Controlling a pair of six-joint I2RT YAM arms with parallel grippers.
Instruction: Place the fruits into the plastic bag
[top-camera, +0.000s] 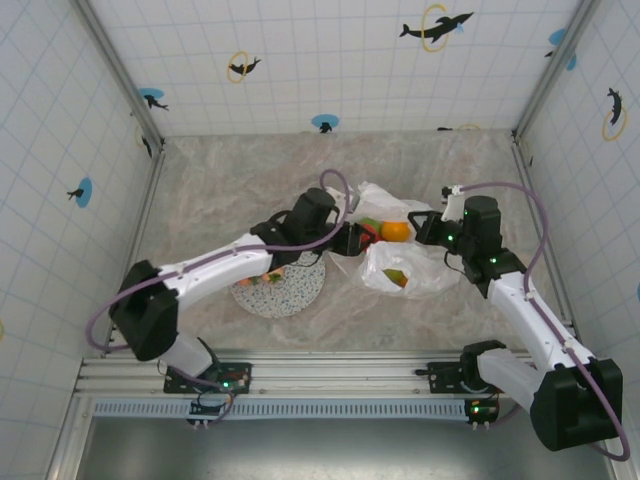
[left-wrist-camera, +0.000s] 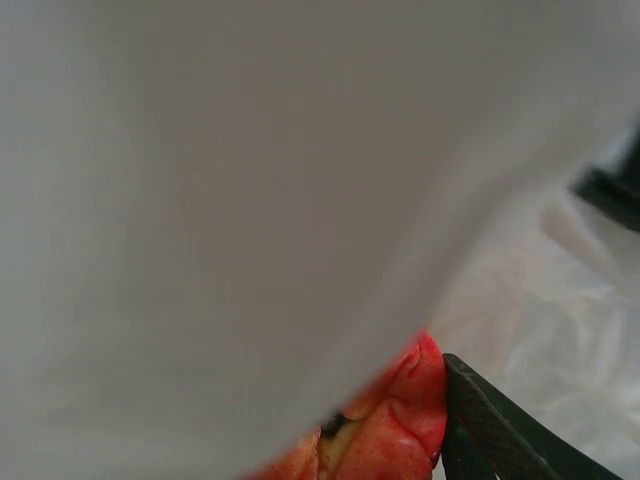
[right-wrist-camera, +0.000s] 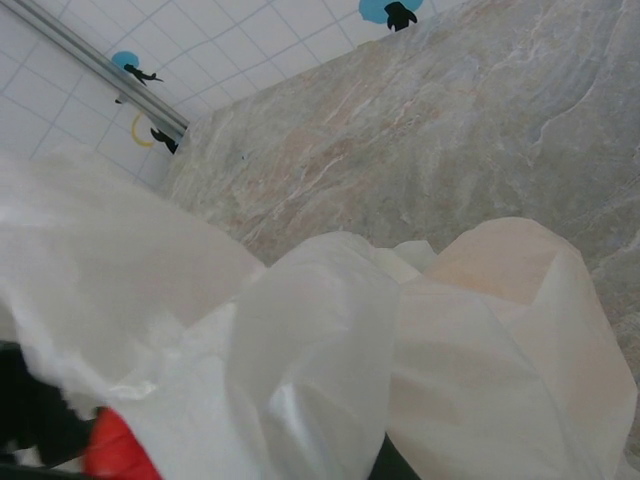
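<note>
Bag (top-camera: 425, 272) mouth: left tool (top-camera: 352, 240) grips red fruit (left-wrist-camera: 395, 420)

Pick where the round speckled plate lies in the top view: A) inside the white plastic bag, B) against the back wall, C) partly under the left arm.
C: the round speckled plate lies partly beneath the left arm, left of the thin white plastic bag.
</note>
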